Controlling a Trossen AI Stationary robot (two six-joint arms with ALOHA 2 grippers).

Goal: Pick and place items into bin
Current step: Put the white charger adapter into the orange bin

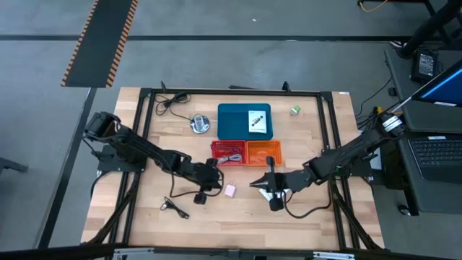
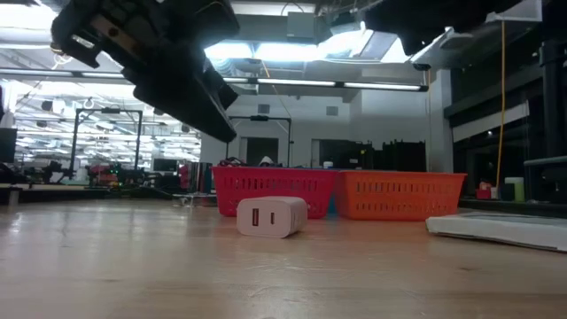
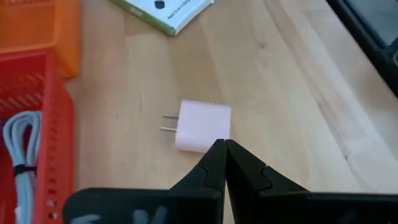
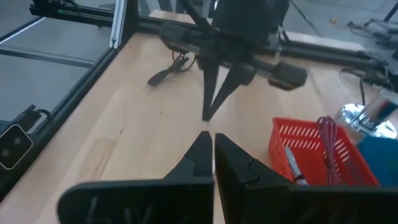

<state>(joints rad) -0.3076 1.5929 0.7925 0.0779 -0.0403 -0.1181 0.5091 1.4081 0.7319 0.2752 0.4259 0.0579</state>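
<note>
My left gripper (image 3: 224,144) is pinched fully shut with nothing in it, its tips hanging just short of the charger (image 3: 202,126), a small pale cube with two prongs lying on its side on the bare wood. To take it I would open the fingers wide first, then come down so they straddle the flat sides rather than the pronged end (the prongs point toward the red bin (image 3: 34,140), so a grip across the body looks cleanest). I'd keep the descent slow; I judge the cube light enough to skate away if one finger lands first.

The right gripper (image 4: 210,138) is also closed and empty, waiting over the table close by and facing the left one, so I'd hold it still and give the left arm room.

From above, the charger (image 1: 230,190) sits in front of the red bin (image 1: 228,153), with the orange bin (image 1: 263,152) beside that and a blue tray (image 1: 234,123) behind them carrying a white card (image 1: 256,120). A tiny green cube (image 1: 295,110) lies far back on the right, and a black cable (image 1: 175,207) lies near the front edge.

The left tips are about a hand's width above the wood. At table level the gripper is a dark blur. The red bin's contents are half cut off: I see a coiled white cable (image 3: 20,152), little else.
</note>
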